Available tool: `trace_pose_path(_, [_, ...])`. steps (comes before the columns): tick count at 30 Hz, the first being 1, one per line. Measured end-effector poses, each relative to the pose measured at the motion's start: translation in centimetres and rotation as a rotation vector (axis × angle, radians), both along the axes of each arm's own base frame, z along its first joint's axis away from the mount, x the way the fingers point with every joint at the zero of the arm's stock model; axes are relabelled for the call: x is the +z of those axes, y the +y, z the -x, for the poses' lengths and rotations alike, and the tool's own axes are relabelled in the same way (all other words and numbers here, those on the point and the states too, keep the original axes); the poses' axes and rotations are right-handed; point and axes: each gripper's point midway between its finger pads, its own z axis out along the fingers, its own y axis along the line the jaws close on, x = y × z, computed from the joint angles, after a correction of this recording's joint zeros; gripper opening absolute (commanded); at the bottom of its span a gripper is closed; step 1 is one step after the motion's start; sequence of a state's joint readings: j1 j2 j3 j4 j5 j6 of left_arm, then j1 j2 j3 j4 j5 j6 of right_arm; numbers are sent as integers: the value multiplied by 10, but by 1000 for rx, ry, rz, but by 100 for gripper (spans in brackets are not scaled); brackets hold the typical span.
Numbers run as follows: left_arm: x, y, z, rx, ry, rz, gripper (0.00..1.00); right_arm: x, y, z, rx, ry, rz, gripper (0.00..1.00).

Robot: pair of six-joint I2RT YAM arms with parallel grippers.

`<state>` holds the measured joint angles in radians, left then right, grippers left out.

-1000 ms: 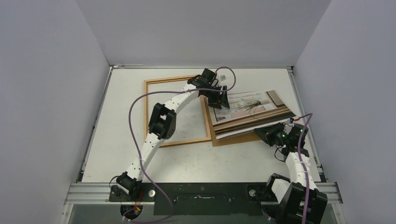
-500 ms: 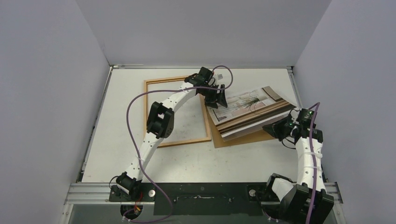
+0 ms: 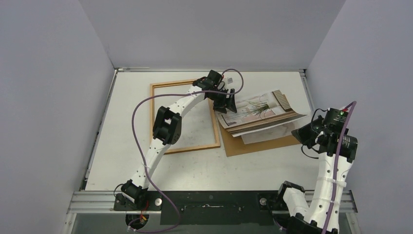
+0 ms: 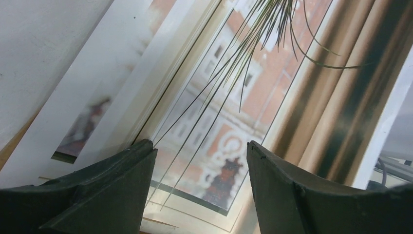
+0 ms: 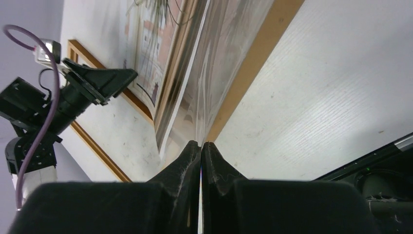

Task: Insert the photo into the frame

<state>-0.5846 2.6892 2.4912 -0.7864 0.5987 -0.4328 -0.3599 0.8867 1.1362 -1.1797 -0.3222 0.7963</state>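
While its clear plastic film is pinched and raised by the clenched right gripper (image 3: 298, 132), the large flexible print of a grassy plant by a curtained window (image 3: 258, 109) is seen curling face up over a flat brown fibreboard panel (image 3: 263, 145) toward the far right of the white table surface (image 3: 195, 165). The left gripper (image 3: 229, 103) is poised over the print's left end, jaws released and grasping nothing. The thin orange-brown wooden frame (image 3: 155, 117) is laid flat just beside it, nearer the far left corner.

Right gripper (image 5: 201, 145) clamps the clear film of the photo (image 5: 156, 58), raised above the backing panel (image 5: 255, 63).
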Motion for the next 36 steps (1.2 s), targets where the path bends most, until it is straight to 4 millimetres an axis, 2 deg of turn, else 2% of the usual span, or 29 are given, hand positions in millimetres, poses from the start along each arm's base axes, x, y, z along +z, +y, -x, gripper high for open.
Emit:
trace_pose_path(5, [-1,2,2,-14,-19,-23,69,36,-8,12,-43,-58,80,0])
trace_pose_path(12, [1,8,5,-19,-28,-56,70,67,-9,23,-65,-86,114,0])
trace_pose_path(25, [2,14,11,-6,-44,-130,70,150,-6,22,-85,-274,140,0])
trace_pose_path(29, [5,16,13,-2,-48,-145,71,163,-3,17,-81,-308,119,0])
trace_pose_path(32, [17,18,14,0,-54,-141,72,162,-1,12,-77,-301,92,0])
trace_pose_path(36, [63,22,10,3,-123,-98,73,159,0,0,-67,-283,60,0])
